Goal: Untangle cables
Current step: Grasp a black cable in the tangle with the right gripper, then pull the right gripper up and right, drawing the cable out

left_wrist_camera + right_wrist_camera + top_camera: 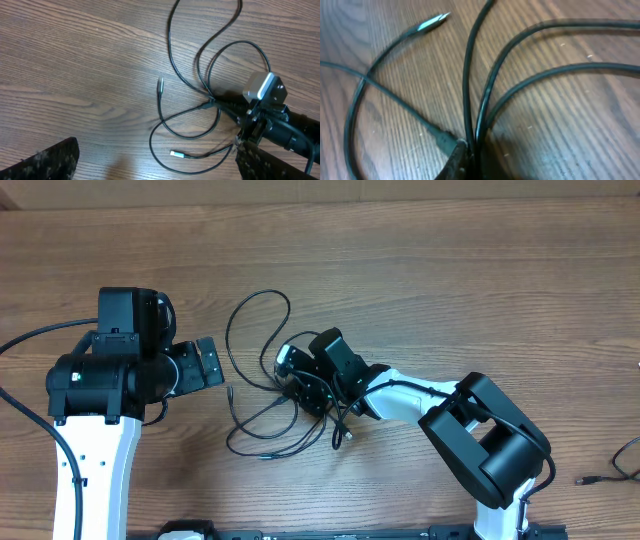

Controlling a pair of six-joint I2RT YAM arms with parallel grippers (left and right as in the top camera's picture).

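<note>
At bench (450,260) centre, my right claw (465,160) pinched several cables (466,80); pull risked tightening knot. Left claw (208,362) wide.

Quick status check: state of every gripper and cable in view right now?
left gripper: open, empty, beside the tangle.
right gripper: shut on the cables where several cords meet.
cables: tangled, overlapping loops on the table, pinched at one spot.
lone cable: loose at the far right of the overhead view, untouched.

The cables (207,102) lie between left gripper (208,362) and right gripper (300,388) (touching it).
</note>
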